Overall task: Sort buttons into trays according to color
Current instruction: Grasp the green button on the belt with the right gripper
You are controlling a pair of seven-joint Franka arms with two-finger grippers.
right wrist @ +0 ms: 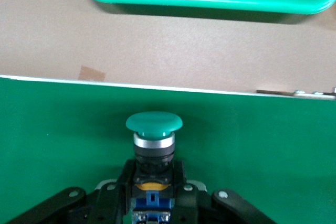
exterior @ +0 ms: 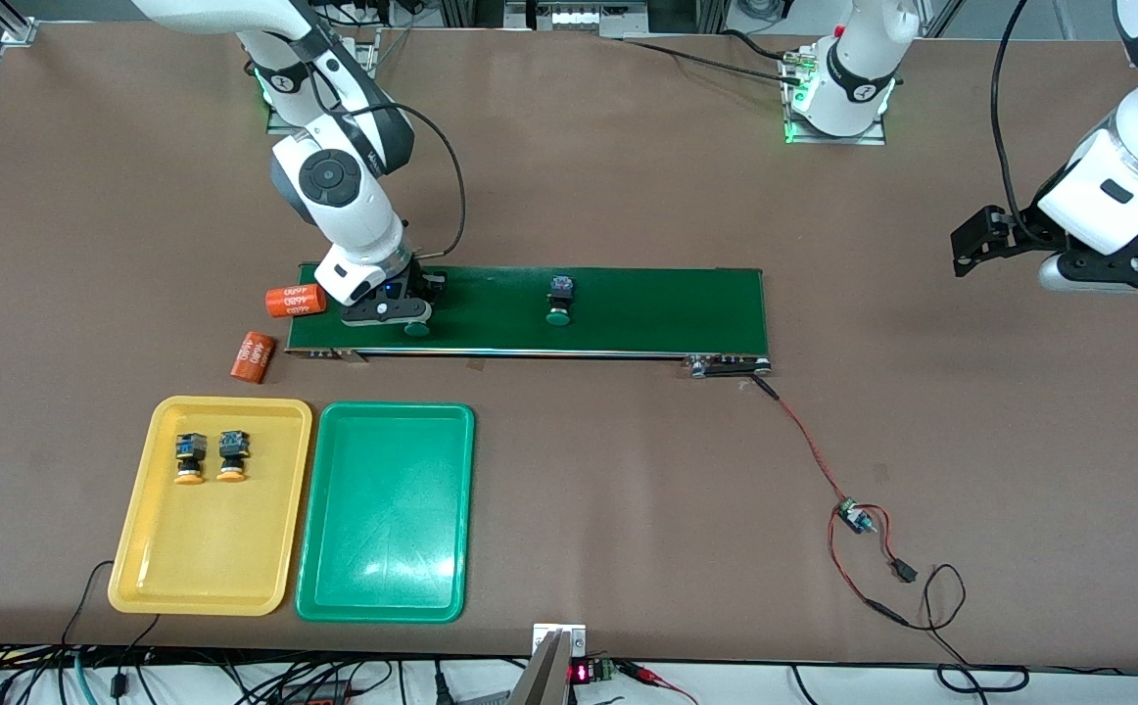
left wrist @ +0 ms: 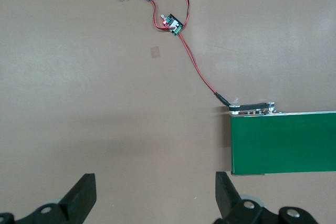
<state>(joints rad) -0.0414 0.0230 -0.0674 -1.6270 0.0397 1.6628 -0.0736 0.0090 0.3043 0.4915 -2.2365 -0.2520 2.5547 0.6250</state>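
Brown table (exterior: pixel 628 176) under both arms, with a dark-green conveyor belt (exterior: pixel 647 304) across its middle and, nearer the front camera, a yellow tray (exterior: pixel 143 548) holding two orange-capped buttons (exterior: pixel 189 458) (exterior: pixel 233 456) beside a green tray (exterior: pixel 383 587). In the right wrist and front views: right gripper (right wrist: pixel 152 203) clamped on the black-and-blue body of a green-capped button (right wrist: pixel 154 123) lying on the belt at the right arm's end, cap toward the green tray; only in the front view, a second green button (exterior: pixel 559 302) mid-belt and two orange cylinders (exterior: pixel 295 301) (exterior: pixel 254 356) just off the belt. Left gripper (left wrist: pixel 156 195) waiting with jaws wide over bare table off the belt's other end.
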